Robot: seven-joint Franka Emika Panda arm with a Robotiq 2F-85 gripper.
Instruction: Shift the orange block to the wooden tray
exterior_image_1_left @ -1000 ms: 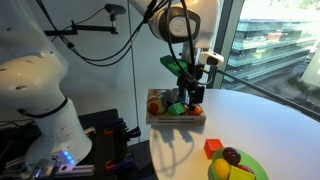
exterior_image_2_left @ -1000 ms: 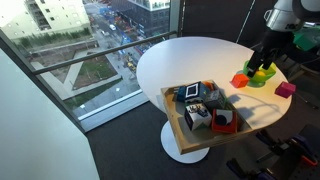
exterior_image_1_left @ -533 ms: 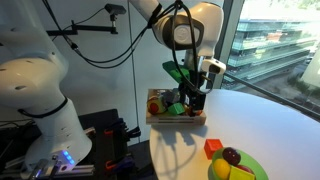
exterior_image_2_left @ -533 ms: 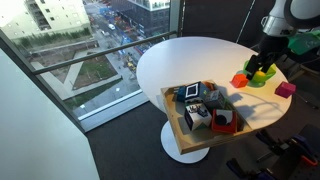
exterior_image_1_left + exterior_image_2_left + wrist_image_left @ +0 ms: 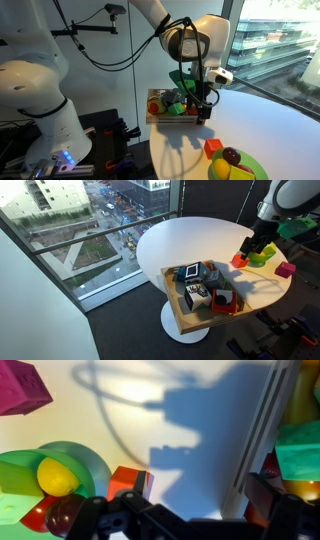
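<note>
The orange block (image 5: 213,148) sits on the white table right beside the green plate, away from the wooden tray (image 5: 160,118). It also shows in an exterior view (image 5: 240,259) and in the wrist view (image 5: 128,482). My gripper (image 5: 204,108) hangs above the table between the tray and the block, open and empty. In the wrist view my gripper (image 5: 178,510) has its jaws wide apart, with the block by the left finger (image 5: 88,515) and the tray rim (image 5: 270,415) on the right. The tray (image 5: 176,302) holds several toys.
A round green plate (image 5: 256,163) with toy fruit lies next to the block, also in the wrist view (image 5: 85,458). A magenta block (image 5: 286,269) lies near the plate (image 5: 262,256), also in the wrist view (image 5: 25,385). The table edge runs just beyond the tray.
My gripper has moved a little to the side, and a little lower. The block and the tray have not moved.
</note>
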